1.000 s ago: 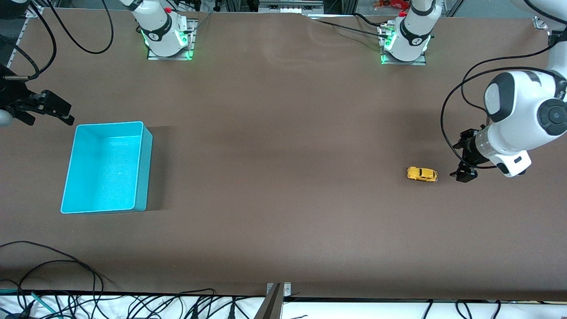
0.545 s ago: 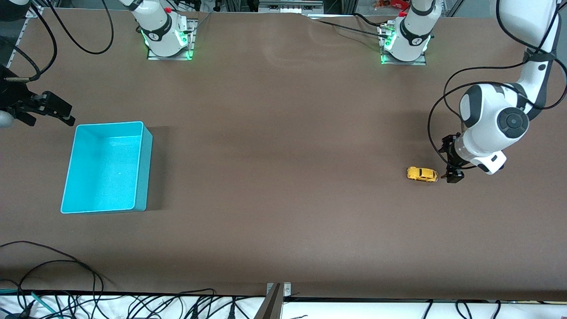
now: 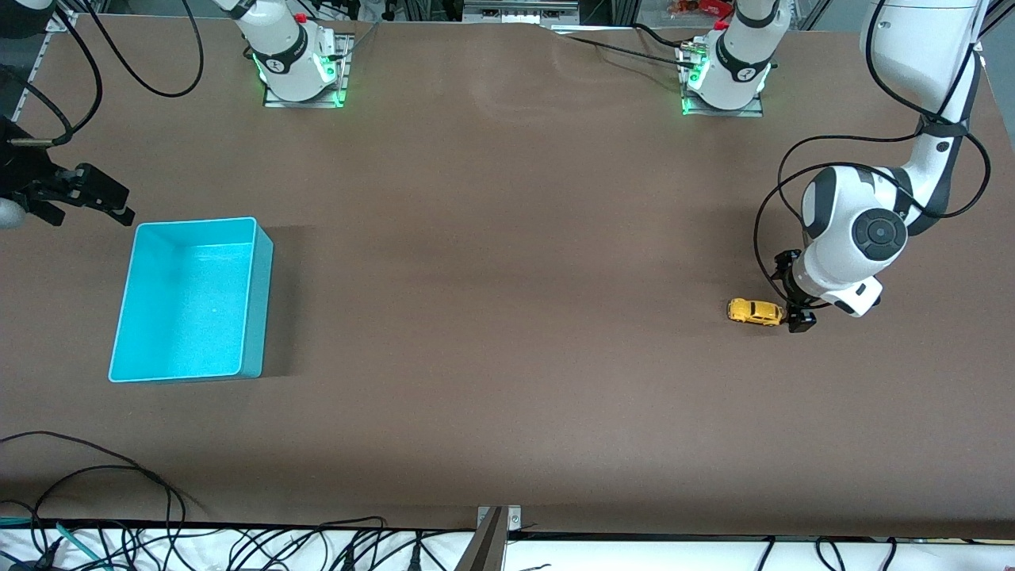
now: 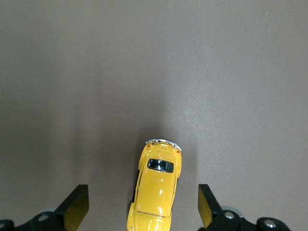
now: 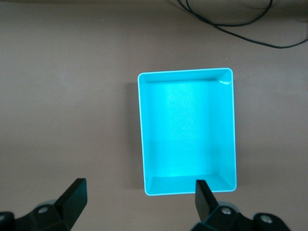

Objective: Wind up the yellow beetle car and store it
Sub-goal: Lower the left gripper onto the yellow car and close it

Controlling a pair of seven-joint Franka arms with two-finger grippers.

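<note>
The yellow beetle car (image 3: 755, 312) stands on the brown table near the left arm's end. My left gripper (image 3: 793, 293) hangs low beside it, open. In the left wrist view one end of the car (image 4: 156, 192) lies between the wide-open fingers (image 4: 77, 208) of the left gripper (image 4: 143, 208), which do not touch it. The cyan bin (image 3: 190, 297) is empty at the right arm's end. My right gripper (image 3: 119, 205) waits, open with nothing in it, beside the bin's corner farthest from the front camera. In the right wrist view this gripper (image 5: 139, 202) looks down at the bin (image 5: 187, 134).
Both arm bases (image 3: 297, 63) (image 3: 725, 71) stand along the table edge farthest from the front camera. Black cables (image 3: 119, 492) lie at the table edge nearest the front camera, toward the right arm's end. Another cable (image 5: 226, 24) runs near the bin.
The left arm has swung toward the car and lowered, so its open gripper now stands at the car's end. The right gripper has barely shifted. The car has not moved.
</note>
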